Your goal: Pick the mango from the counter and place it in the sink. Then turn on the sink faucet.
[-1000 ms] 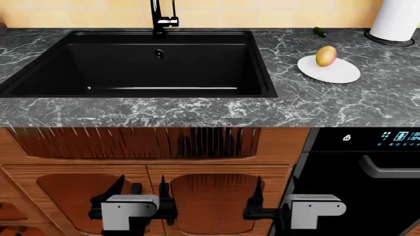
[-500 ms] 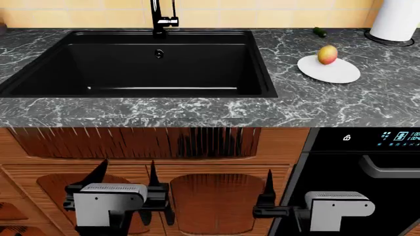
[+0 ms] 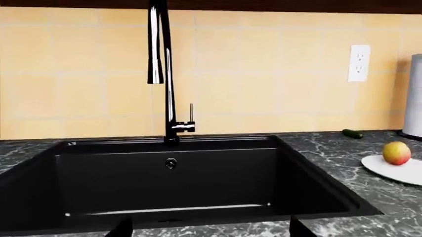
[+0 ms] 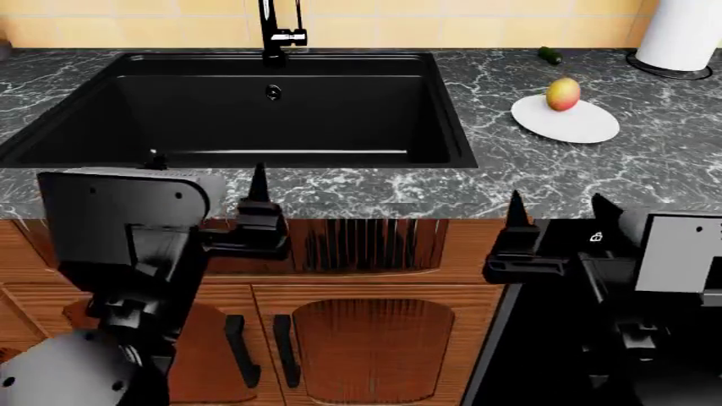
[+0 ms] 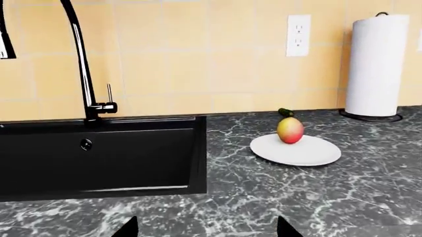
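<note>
Both your arms have risen to counter height, jaws spread, empty; the small yellow-red mango sits untouched on the white plate; reach your right gripper toward it.

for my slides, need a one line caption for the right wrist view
Mango on a white plate right of the black sink, right gripper open and short of it.
</note>
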Motion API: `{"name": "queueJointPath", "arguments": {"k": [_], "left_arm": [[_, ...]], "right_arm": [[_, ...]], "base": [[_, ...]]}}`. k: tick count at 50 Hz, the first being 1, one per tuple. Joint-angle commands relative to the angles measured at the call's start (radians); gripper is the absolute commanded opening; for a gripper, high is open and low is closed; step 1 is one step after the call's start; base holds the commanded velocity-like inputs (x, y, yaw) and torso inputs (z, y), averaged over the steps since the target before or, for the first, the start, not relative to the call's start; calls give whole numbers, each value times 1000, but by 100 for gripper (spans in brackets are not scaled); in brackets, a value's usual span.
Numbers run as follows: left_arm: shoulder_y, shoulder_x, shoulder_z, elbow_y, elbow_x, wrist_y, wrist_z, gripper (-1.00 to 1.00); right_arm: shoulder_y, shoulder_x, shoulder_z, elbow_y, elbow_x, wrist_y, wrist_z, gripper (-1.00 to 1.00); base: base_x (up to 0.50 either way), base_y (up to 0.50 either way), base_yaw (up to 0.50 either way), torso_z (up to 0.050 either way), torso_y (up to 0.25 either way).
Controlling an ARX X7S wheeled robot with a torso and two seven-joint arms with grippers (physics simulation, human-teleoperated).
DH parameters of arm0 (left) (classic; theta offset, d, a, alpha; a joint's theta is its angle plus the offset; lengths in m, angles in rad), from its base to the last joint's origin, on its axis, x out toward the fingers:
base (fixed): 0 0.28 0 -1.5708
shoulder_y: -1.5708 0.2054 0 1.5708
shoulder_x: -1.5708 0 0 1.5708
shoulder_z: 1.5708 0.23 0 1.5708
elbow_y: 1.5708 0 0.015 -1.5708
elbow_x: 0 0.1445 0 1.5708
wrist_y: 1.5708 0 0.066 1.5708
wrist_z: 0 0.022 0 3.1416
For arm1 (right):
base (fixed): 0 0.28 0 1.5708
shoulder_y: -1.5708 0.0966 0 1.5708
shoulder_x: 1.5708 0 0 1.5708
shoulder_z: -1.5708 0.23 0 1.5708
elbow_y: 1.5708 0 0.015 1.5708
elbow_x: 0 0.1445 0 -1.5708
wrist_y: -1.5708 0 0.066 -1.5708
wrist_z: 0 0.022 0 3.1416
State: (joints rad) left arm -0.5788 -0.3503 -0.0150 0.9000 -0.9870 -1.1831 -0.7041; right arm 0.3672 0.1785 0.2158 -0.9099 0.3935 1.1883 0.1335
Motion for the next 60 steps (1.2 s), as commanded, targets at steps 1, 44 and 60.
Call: {"name": "queueJointPath", "arguments": {"k": [1,44,60], "left_arm": [[-411,-48,-15,-139,-464,-192,-305,100],[-1032,-62,220,-806,-305,-199,-115,100],[-1083,-69,226,-842,-308,-186,-108,100]], "right_arm": [[357,21,115,-16,225,382,82,100],[1249,282,-449,948,715,174,437,100],[1272,286,-444,951,731,174,446,100]], "base": [[0,0,0,0,0],[23,0,0,0,0],[500,0,0,0,0]]}}
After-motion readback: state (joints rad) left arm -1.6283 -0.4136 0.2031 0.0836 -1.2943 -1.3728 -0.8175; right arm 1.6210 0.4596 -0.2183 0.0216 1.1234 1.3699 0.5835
